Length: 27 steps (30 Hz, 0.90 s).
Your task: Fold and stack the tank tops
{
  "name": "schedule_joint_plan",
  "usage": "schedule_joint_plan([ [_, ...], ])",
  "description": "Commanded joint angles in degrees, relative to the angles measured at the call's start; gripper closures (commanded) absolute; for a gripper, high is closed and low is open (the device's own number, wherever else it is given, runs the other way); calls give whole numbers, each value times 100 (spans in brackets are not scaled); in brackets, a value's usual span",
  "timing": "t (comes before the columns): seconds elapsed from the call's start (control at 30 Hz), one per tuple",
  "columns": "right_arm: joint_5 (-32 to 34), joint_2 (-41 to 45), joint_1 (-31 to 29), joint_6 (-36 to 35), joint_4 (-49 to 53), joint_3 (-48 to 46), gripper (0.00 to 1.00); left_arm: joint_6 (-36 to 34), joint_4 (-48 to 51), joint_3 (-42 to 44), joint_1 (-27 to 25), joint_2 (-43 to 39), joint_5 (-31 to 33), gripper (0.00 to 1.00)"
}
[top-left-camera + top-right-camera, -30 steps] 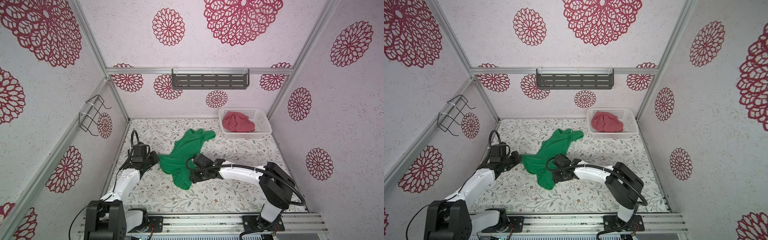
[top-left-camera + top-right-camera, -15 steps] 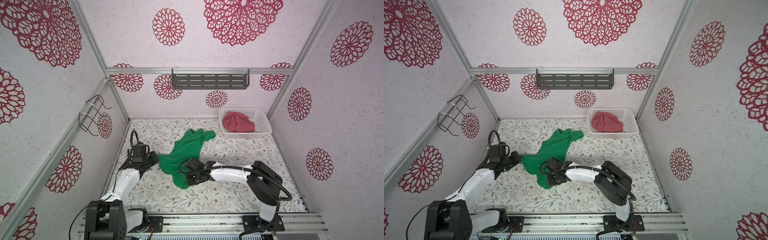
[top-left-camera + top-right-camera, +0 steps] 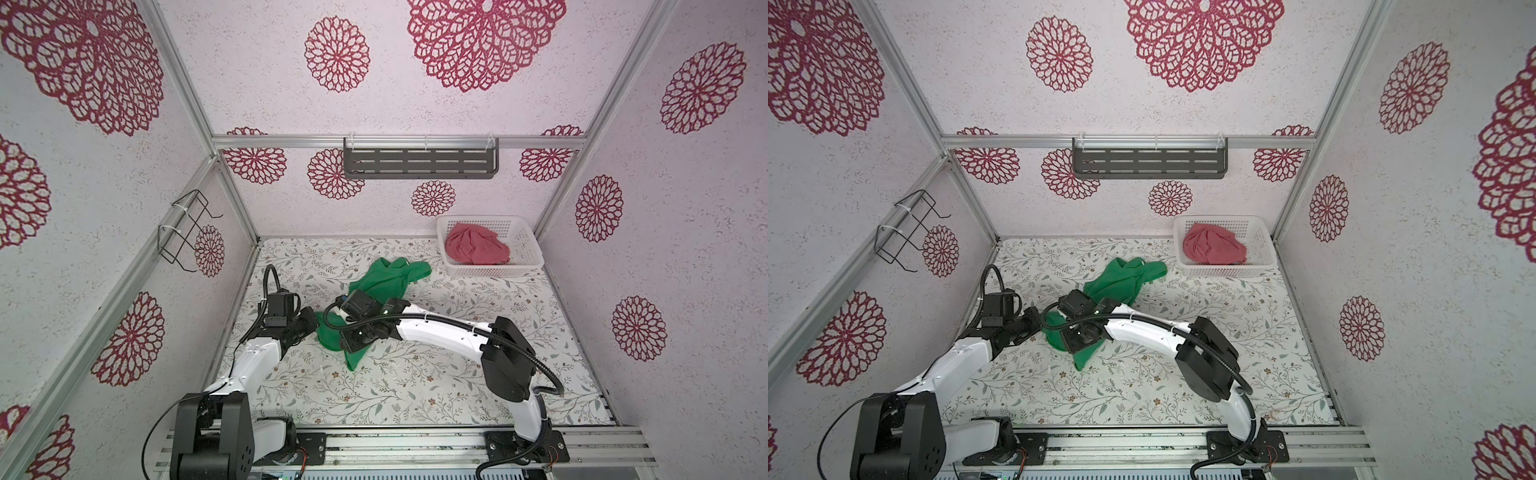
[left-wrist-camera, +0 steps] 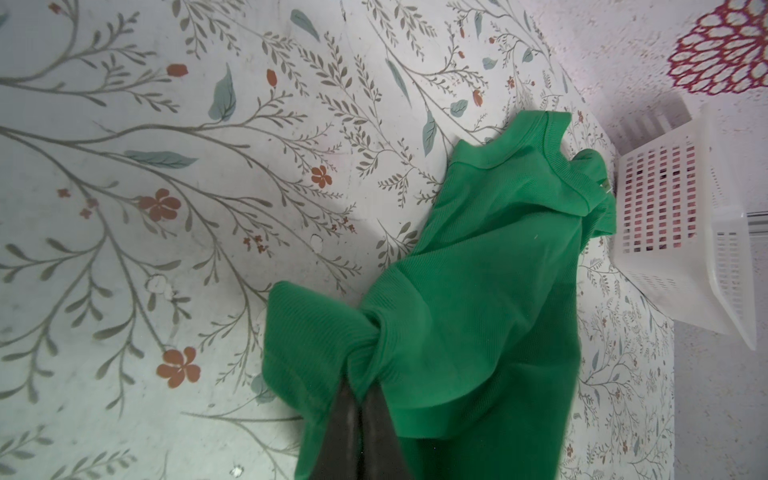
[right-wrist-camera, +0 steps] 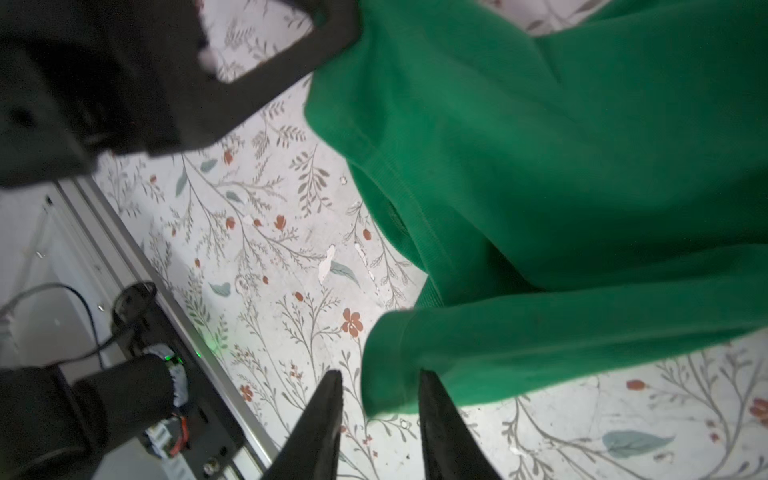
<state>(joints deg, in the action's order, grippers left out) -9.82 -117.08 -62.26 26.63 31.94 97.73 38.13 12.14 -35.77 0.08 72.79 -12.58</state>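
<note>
– Green tank top (image 3: 384,282), one of the two you have, lies crumpled on the floral surface (image 3: 457,374), near the middle, with its neckline end toward the basket.

– And the second?

– Dusty pink tank top (image 3: 476,249). You have it bunched up inside the single white basket (image 3: 490,271) in the far right corner, apart from the green one.

– My two claws?

– Your left claw (image 4: 359,390) is clamped tight on an edge of the green cloth. In the left wrist view the fabric gathers into a knot right at its fingertips. Your right claw (image 5: 380,374) has its jaws parted, low over the surface. A corner of the green hem lies between them, but a gap shows beside one finger, so nothing is pinched there.

– How close are they?

– In both top views your two claws sit near each other at the near-left end of the green garment.
</note>
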Motion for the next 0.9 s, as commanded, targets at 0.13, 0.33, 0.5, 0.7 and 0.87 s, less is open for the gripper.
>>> schedule_joint_plan([
  [0.13, 186, 1107, 312, 507, -227, -1558, 46, 15, -393, 29, 45, 325, -61, 100],
  [0.33, 71, 1620, 290, 1375, -912, -2663, 67, -26, -434, 0, 53, 402, -34, 100],
  [0.5, -197, 1476, 36, 2008, -1987, -3035, 71, -36, -426, 6, 54, 402, -9, 100],
  [0.7, -311, 1395, -32, 2599, -3148, -3542, 62, -50, -399, -50, 67, 400, -40, 100],
  [0.87, -365, 1189, -58, 2822, -3491, -3708, 61, -61, -371, -97, 80, 415, -34, 100],
])
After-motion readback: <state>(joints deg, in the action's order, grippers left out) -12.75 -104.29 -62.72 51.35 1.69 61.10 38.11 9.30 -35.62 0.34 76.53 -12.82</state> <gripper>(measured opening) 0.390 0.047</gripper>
